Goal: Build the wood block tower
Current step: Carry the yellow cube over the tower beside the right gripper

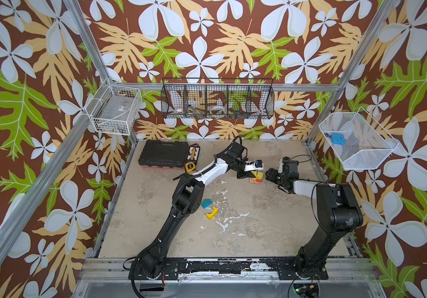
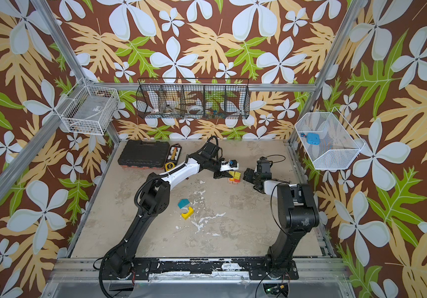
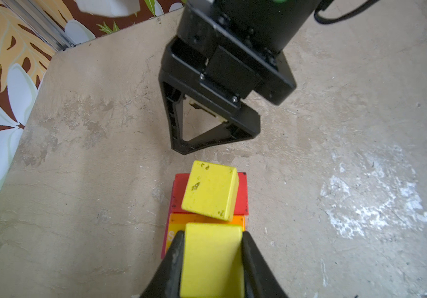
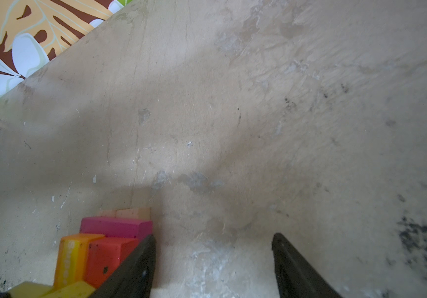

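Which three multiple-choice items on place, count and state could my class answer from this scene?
1. Where on the table is the black tool case? A near right corner; B far left corner; C centre.
2. How many blocks lie loose, apart from the tower? A two; B five; C none.
3. The left tool is: A open, empty; B shut, empty; C shut on a yellow block.
Key: 1 B, both top views show it there; 2 A, a teal block and a yellow arch block; 3 C, the left wrist view shows it clamped.
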{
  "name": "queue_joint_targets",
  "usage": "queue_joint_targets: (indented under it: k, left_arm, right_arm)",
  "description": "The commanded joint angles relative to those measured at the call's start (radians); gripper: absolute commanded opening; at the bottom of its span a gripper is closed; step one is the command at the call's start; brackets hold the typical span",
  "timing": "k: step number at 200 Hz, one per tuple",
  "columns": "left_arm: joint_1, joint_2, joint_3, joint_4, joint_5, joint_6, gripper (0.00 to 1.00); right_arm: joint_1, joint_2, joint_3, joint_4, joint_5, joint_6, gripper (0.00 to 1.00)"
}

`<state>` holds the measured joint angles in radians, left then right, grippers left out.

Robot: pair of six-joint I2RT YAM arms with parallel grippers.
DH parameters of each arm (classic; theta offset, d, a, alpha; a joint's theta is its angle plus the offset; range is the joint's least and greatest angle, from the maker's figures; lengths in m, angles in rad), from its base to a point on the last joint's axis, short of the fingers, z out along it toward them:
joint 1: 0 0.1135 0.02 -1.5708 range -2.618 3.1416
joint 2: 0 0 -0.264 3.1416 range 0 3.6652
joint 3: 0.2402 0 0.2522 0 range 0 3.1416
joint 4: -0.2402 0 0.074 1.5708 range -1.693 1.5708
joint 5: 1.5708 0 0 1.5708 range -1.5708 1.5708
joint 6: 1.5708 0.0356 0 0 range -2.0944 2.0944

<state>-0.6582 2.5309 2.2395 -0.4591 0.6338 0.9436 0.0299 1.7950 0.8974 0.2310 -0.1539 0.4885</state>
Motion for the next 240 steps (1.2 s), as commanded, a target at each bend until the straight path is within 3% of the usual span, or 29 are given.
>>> queue_joint_targets:
  k: [1,51,82,120,153,220,229,231,232,234,240]
  left_arm:
    - [-0.003,0.008,0.008,0.023,0.005,-0.009,0.0]
    - [-0.003,0.006,0.008,0.038,0.007,-0.019,0.02]
    - [-0.004,0.008,0.006,0.043,0.011,-0.019,0.09]
    - [-0.006,0.008,0.001,0.052,0.009,-0.028,0.21]
    - [-0.006,-0.002,-0.024,0.082,-0.006,-0.051,0.4]
    - [-0.009,-0.023,-0.047,0.113,-0.027,-0.075,0.58]
    - [-0.009,-0.029,-0.055,0.123,-0.03,-0.084,0.63]
    - [-0.009,-0.031,-0.058,0.126,-0.031,-0.086,0.71]
    - [-0.009,-0.032,-0.059,0.129,-0.031,-0.088,0.85]
    - [-0.009,-0.034,-0.061,0.131,-0.032,-0.089,0.96]
    - [-0.009,-0.041,-0.07,0.141,-0.032,-0.095,1.0]
  right_arm:
    - [0.001,-0.006,0.0,0.007,-0.002,-0.015,0.71]
    - [0.001,-0.006,-0.002,0.007,-0.002,-0.015,0.71]
    - [0.001,-0.004,-0.001,0.007,-0.003,-0.015,0.71]
    - [0.001,-0.004,0.001,0.007,-0.004,-0.014,0.71]
    - [0.001,-0.004,0.0,0.007,-0.005,-0.014,0.71]
    - [0.001,-0.006,-0.003,0.011,-0.004,-0.014,0.71]
    - [0.001,-0.008,-0.004,0.011,-0.003,-0.015,0.71]
    - [0.001,-0.008,-0.005,0.011,-0.003,-0.015,0.71]
    - [0.001,-0.008,-0.005,0.011,-0.003,-0.015,0.71]
    - [0.001,-0.009,-0.006,0.012,-0.003,-0.014,0.71]
    - [0.001,-0.009,-0.007,0.011,-0.003,-0.013,0.71]
